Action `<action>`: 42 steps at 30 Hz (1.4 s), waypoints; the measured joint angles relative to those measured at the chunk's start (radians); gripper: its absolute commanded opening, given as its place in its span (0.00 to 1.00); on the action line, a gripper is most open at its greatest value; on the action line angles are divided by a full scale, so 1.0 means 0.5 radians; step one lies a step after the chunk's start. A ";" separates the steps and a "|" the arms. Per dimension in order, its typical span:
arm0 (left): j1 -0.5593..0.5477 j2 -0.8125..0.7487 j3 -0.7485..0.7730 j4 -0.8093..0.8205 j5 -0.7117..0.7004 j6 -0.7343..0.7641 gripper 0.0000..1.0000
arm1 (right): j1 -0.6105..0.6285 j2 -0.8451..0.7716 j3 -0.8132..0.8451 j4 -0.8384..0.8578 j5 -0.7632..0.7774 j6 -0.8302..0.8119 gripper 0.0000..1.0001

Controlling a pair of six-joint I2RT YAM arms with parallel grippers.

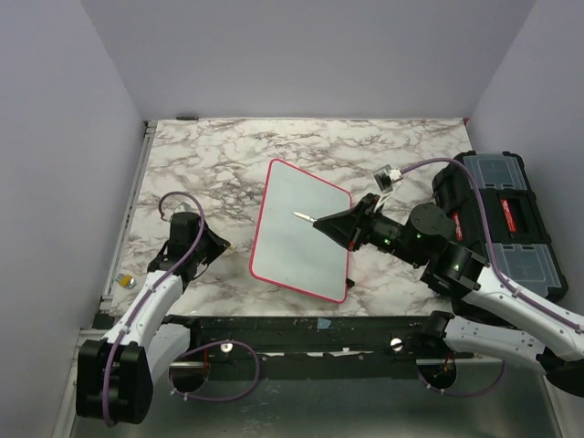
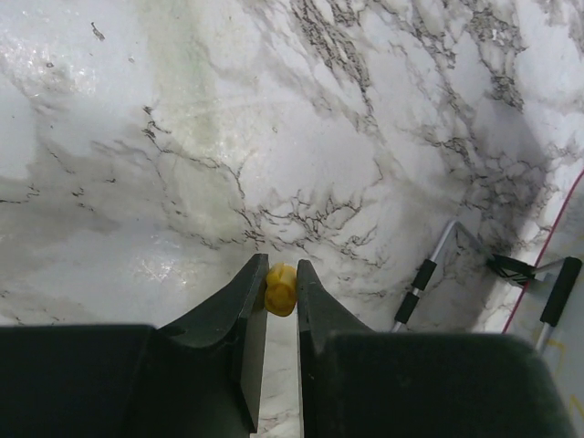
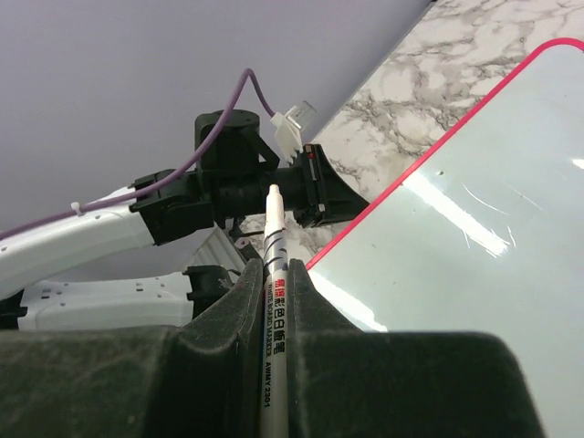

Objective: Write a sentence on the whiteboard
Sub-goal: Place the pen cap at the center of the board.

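Note:
The whiteboard [image 1: 292, 246] lies tilted on the marble table, white with a thin pinkish-red frame. I see no writing on it. My right gripper [image 1: 321, 222] is over its right half, shut on a white marker [image 1: 304, 217] whose tip points left high above the board. In the right wrist view the marker [image 3: 274, 310] runs up between the fingers of the gripper [image 3: 274, 265], with the board [image 3: 474, 255] to the right. My left gripper [image 1: 222, 246] is left of the board, low over the table. In the left wrist view the gripper [image 2: 280, 269] is shut on a small yellow cap [image 2: 280, 290].
A black toolbox [image 1: 506, 219] stands at the right table edge. A small yellow-and-grey object [image 1: 126, 282] lies at the left edge. Black-tipped metal legs [image 2: 422, 278] stick out beside the board's red edge [image 2: 547, 246]. Purple walls close in the table.

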 measured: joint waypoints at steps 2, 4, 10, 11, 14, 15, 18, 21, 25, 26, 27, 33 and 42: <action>0.000 0.084 0.000 0.031 0.001 -0.005 0.10 | 0.000 0.000 -0.003 -0.017 0.011 -0.002 0.01; 0.000 0.157 0.001 0.050 0.001 -0.008 0.15 | 0.000 -0.001 -0.005 -0.036 0.031 -0.002 0.01; 0.000 0.325 0.007 0.129 0.019 -0.026 0.24 | 0.000 -0.011 -0.021 -0.053 0.067 -0.002 0.01; 0.000 0.354 0.008 0.144 0.026 -0.027 0.26 | 0.000 -0.012 -0.024 -0.055 0.072 -0.002 0.01; 0.000 0.424 0.008 0.190 0.061 -0.027 0.27 | 0.000 -0.021 -0.026 -0.058 0.082 -0.002 0.01; 0.000 0.440 0.008 0.208 0.074 -0.027 0.25 | 0.000 -0.024 -0.026 -0.058 0.086 -0.002 0.01; 0.000 0.528 0.021 0.286 0.151 -0.021 0.21 | 0.000 -0.033 -0.027 -0.058 0.090 -0.002 0.01; 0.000 0.637 0.052 0.385 0.257 -0.011 0.17 | 0.000 -0.034 -0.027 -0.058 0.093 -0.002 0.01; 0.000 0.749 0.075 0.503 0.362 0.004 0.09 | 0.000 -0.035 -0.039 -0.060 0.096 -0.002 0.01; 0.000 0.774 0.078 0.536 0.388 0.007 0.08 | 0.000 -0.035 -0.041 -0.059 0.097 -0.002 0.01; -0.001 0.812 0.080 0.584 0.431 0.011 0.08 | 0.000 -0.035 -0.043 -0.060 0.098 -0.002 0.01; -0.034 0.999 0.117 0.780 0.607 0.020 0.06 | 0.000 -0.034 -0.048 -0.060 0.103 -0.002 0.01; -0.107 1.077 0.149 0.851 0.699 0.052 0.39 | 0.000 -0.034 -0.048 -0.060 0.118 -0.005 0.01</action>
